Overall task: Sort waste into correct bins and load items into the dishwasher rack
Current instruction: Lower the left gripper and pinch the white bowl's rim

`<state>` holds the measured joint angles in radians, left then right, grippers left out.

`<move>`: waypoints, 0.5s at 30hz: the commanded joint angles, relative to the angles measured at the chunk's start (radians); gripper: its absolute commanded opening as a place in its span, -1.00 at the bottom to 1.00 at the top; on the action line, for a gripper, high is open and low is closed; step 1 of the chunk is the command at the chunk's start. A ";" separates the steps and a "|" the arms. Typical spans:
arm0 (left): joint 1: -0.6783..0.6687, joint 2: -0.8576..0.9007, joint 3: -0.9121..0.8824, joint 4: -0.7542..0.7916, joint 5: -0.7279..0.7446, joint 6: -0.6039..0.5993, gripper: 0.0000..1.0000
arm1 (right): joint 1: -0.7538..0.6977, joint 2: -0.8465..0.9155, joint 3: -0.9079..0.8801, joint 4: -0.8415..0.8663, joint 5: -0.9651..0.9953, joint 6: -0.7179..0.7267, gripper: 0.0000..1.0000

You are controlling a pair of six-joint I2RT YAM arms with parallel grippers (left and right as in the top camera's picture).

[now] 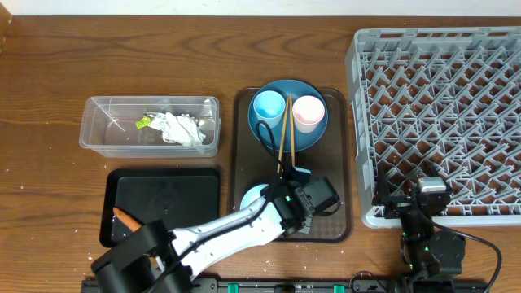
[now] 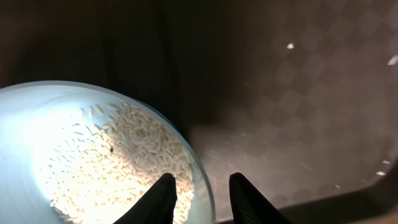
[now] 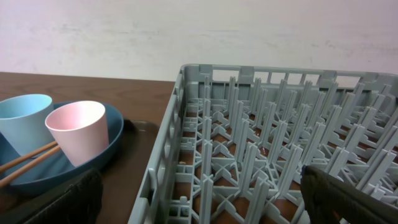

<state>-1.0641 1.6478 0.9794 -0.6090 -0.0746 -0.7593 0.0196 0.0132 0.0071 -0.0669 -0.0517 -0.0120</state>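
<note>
Items before you, left to right:
- Clear tub [image 1: 106,122]: crumpled white paper [image 1: 183,128] and a yellow-green wrapper [image 1: 144,123] lie inside.
- Black tray [image 1: 171,199], just nearer you than the tub: one carrot [image 1: 124,217] sits at its near-left corner.
- Brown serving tray [image 1: 338,163]: it holds a blue plate [image 1: 309,140] with a light-blue cup [image 1: 268,107], a pink cup [image 1: 308,112] and two chopsticks [image 1: 285,130] between them. It also holds a pale bowl [image 1: 252,197], partly hidden under the left arm [image 1: 236,226].
- Grey rack [image 1: 440,98]: far right, with the right arm [image 1: 427,236] at its near edge.
</note>
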 commanded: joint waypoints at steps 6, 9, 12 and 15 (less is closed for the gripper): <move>-0.002 0.017 -0.014 -0.002 -0.020 -0.002 -0.43 | -0.003 0.001 -0.002 -0.004 -0.001 -0.004 0.99; -0.002 0.017 -0.014 -0.002 -0.020 -0.002 -0.50 | -0.003 0.001 -0.002 -0.004 -0.001 -0.004 0.99; -0.003 0.017 -0.014 -0.002 -0.019 -0.012 -0.54 | -0.003 0.001 -0.002 -0.004 -0.001 -0.004 0.98; -0.003 0.017 -0.014 -0.002 -0.012 -0.025 -0.56 | -0.003 0.001 -0.002 -0.004 -0.001 -0.004 0.98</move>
<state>-1.0641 1.6596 0.9752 -0.6086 -0.0780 -0.7635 0.0196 0.0132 0.0071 -0.0669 -0.0517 -0.0120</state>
